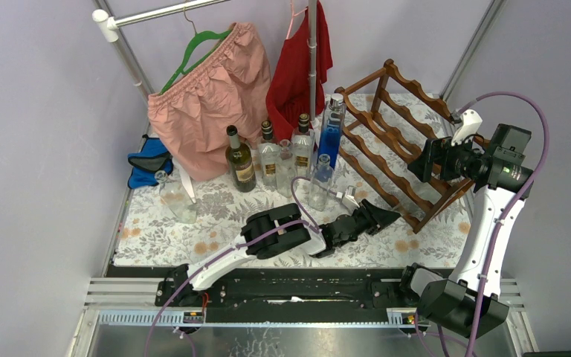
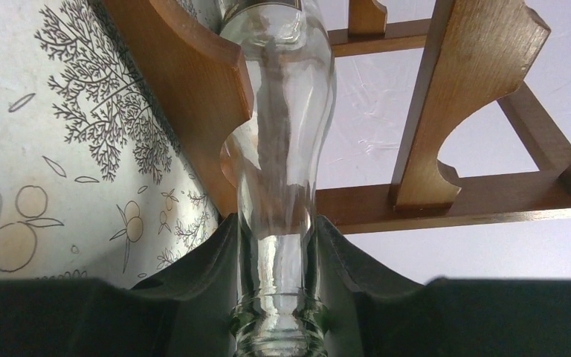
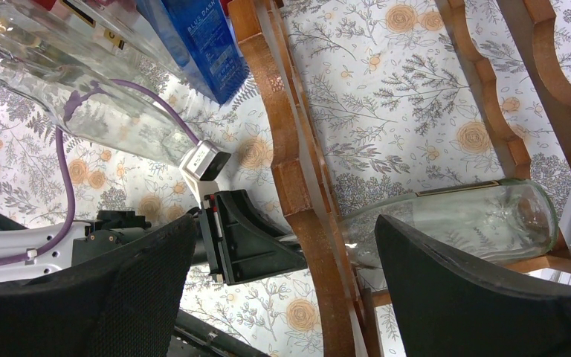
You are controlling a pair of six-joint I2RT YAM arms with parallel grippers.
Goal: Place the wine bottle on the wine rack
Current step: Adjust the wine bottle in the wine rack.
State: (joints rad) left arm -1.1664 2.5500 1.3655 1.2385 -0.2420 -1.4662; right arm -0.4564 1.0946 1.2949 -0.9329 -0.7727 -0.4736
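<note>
left jaws grip wine bottle point(image 2: 279, 186) in wine rack point(image 2: 461, 111) near "blue dash" bottle point(image 3: 201, 44).

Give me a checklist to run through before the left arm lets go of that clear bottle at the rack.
1. Left jaws shut on the neck of the clear bottle: ok.
2. Bottle body past the front rail of the wine rack, on the lowest tier: ok.
3. Bottle base resting on the rear rail: cannot tell; the contact is not visible in the right wrist view.
4. Neck seated in a front-rail scallop: cannot tell from the left wrist view.
5. Right jaws open and apart from the bottle, above the rack: ok.
6. Blue bottle and the others standing beside the rack upright: ok.
</note>
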